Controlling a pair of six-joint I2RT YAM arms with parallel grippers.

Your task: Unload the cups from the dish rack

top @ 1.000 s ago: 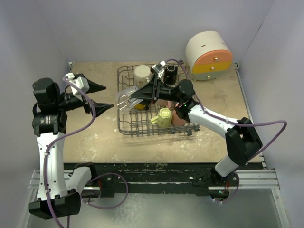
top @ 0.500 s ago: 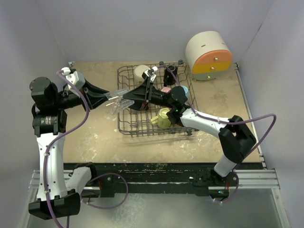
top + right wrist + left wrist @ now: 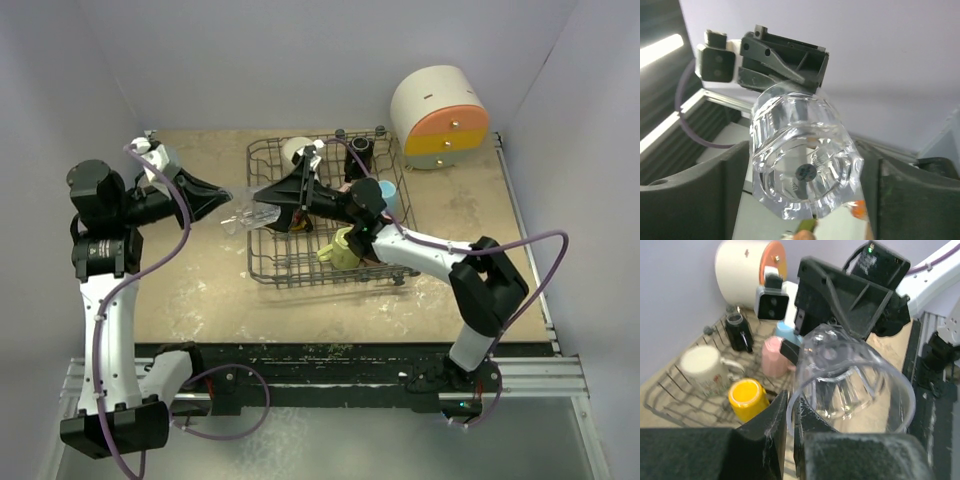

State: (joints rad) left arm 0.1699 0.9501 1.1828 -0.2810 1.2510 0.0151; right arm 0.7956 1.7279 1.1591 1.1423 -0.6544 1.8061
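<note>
Handover: clear ribbed glass tumbler [image 3: 855,385] is pinched by the left hand [image 3: 788,415], let go by the right hand [image 3: 805,170], which is opening around it.

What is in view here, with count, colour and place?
clear tumbler: 1, clear glass, held by the left gripper at the rack's left edge
dish rack: 1, dark grey wire, mid-table
cream mug: 1, cream, rack's far-left corner
black cup: 1, black, rack's far side
light blue cup: 1, light blue, rack's right side
pink cup: 1, pink, mid-rack
yellow cup: 1, yellow-orange, beside cream mug
yellow-green mug: 1, yellow-green, rack's near side
round container: 1, white with orange and yellow drawers, far-right corner
table: 1, tan
left gripper: 1, black, shut on tumbler's rim
right gripper: 1, black, opening around tumbler's base
</note>
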